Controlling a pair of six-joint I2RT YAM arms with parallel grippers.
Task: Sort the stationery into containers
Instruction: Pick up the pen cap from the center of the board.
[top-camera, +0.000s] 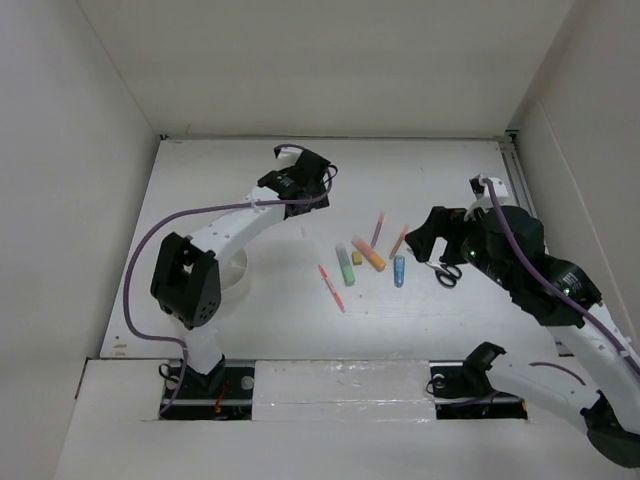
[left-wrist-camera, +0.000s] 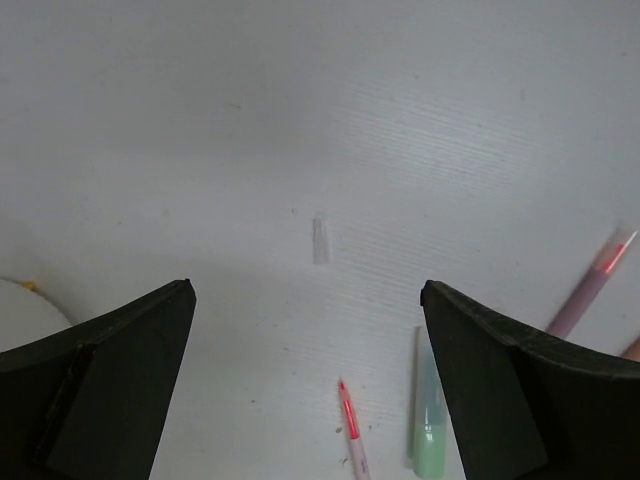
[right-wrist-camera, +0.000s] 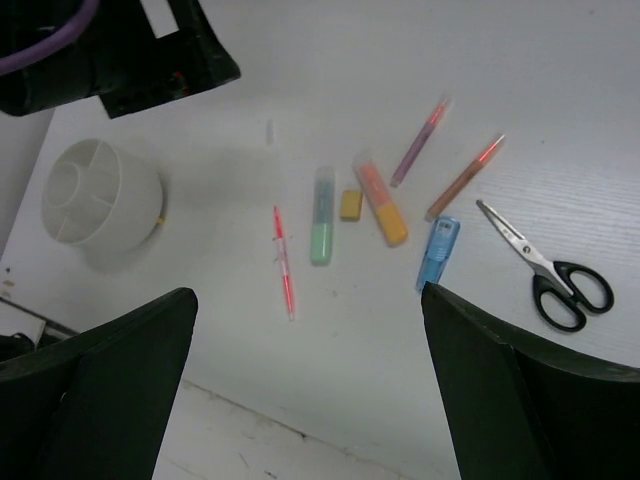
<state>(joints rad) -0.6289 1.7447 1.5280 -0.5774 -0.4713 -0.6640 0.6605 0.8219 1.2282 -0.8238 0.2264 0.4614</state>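
Observation:
The stationery lies loose mid-table: a red pen (top-camera: 331, 288), green marker (top-camera: 345, 265), tiny yellow block (top-camera: 358, 258), orange marker (top-camera: 369, 254), blue marker (top-camera: 399, 270), two thin pens (top-camera: 378, 229) (top-camera: 399, 240) and black-handled scissors (top-camera: 445, 272). The round white divided container (right-wrist-camera: 100, 195) stands left of them, partly behind the left arm in the top view (top-camera: 236, 272). My left gripper (left-wrist-camera: 308, 290) hangs open above bare table, up and left of the red pen (left-wrist-camera: 350, 425) and green marker (left-wrist-camera: 428, 420). My right gripper (right-wrist-camera: 308, 300) is open, high over the right middle of the table, empty.
A small clear cap-like piece (left-wrist-camera: 320, 240) lies on the table beyond the pens. The left arm (right-wrist-camera: 120, 50) shows at the top left of the right wrist view. White walls close in the table on three sides. A taped strip (top-camera: 340, 378) runs along the near edge.

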